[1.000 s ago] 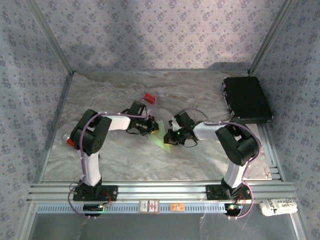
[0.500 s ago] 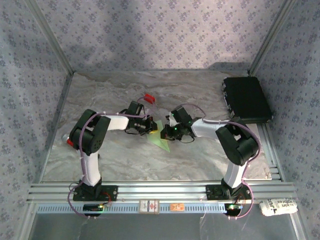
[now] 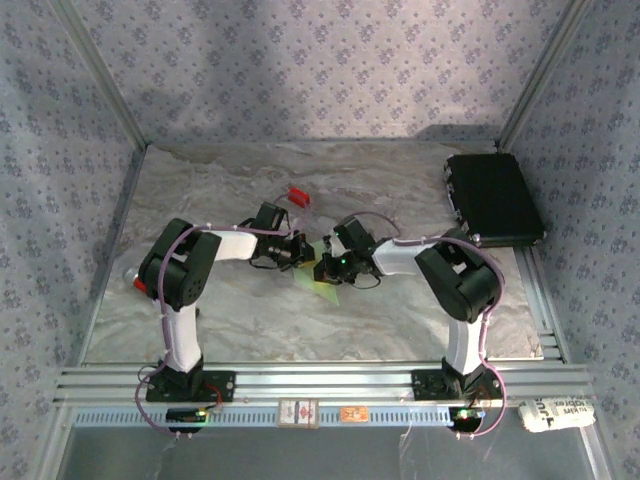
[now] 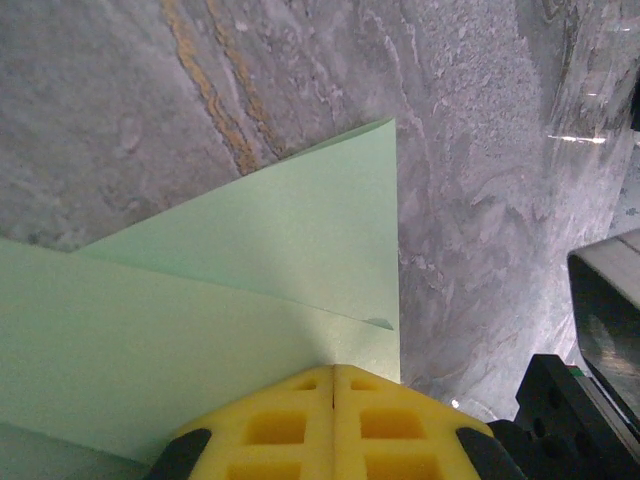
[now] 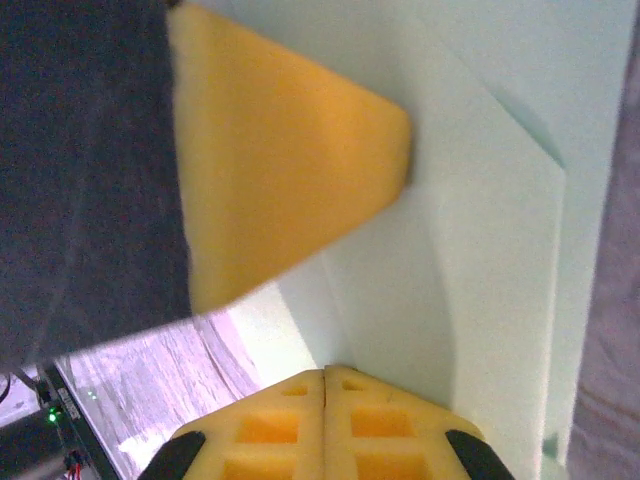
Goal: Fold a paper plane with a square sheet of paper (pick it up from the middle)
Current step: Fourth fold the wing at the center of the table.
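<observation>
Pressing a fold flat looks like the step in hand. On the marble table (image 3: 200, 310), well left of the black case (image 3: 494, 198), the square sheet of paper (image 4: 250, 280) lies part-folded, with one triangular flap laid over. The left gripper (image 4: 333, 372) and right gripper (image 5: 325, 375) meet over it, each with jaws closed on nothing and tips apparently bearing on the paper. Next, one tip likely pins while the other strokes the crease without dragging the sheet.
</observation>
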Available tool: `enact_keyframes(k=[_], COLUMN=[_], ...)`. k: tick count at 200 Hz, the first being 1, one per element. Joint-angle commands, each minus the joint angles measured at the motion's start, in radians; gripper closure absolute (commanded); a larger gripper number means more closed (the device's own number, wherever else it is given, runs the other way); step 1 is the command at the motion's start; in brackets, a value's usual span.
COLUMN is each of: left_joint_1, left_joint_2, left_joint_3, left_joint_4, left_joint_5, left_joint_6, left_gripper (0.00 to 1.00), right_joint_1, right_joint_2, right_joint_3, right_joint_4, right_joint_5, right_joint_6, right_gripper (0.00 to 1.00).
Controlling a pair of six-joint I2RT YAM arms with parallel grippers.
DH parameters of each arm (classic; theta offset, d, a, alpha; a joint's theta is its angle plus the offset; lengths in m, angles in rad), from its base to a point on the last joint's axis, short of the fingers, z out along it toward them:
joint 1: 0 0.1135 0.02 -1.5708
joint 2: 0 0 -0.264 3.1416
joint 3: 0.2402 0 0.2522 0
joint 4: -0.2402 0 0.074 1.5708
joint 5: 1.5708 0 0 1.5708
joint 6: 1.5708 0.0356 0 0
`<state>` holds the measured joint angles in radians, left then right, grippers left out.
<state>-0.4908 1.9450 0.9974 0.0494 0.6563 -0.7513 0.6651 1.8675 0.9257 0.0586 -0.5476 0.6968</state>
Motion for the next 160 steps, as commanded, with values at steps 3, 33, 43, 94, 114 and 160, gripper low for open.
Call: enact_keyframes(k=[3,33,43,94,114,160], left_joint_1=[0.012,0.015,0.017,0.018,0.017,0.017], left_joint_2=[0.037,0.038,0.038,0.038,0.036,0.034], left_joint_3=[-0.024,-0.025,-0.026,-0.025,-0.025,-0.026], left_joint_4=[-0.058,-0.060,-0.060,-0.059,-0.059,-0.058], left_joint_5=[-0.051,-0.051,-0.052,-0.053,-0.055,-0.055], left_joint_6=[0.026,0.026,0.025,0.020,0.018,0.015], left_gripper=[0.98,0.98,0.98,0.98,0.98,0.98], right_joint_1=[-0.006,-0.011,-0.011,-0.004,-0.004,-0.006], right_joint_2=[-0.038,-0.077,-0.092,-0.156,-0.179,-0.239], right_joint_3=[-0.085,-0.153,-0.184,-0.293,-0.320,-0.385], right_joint_4=[-0.045,-0.043,-0.033,-0.020,-0.028,-0.047], right_joint_5=[-0.026,-0.033,-0.040,-0.038,-0.033,-0.040], right_joint_6=[0.027,0.017,0.020,0.023,0.020,0.010], right_gripper=[1.00,0.99,0.99,0.99,0.99,0.99])
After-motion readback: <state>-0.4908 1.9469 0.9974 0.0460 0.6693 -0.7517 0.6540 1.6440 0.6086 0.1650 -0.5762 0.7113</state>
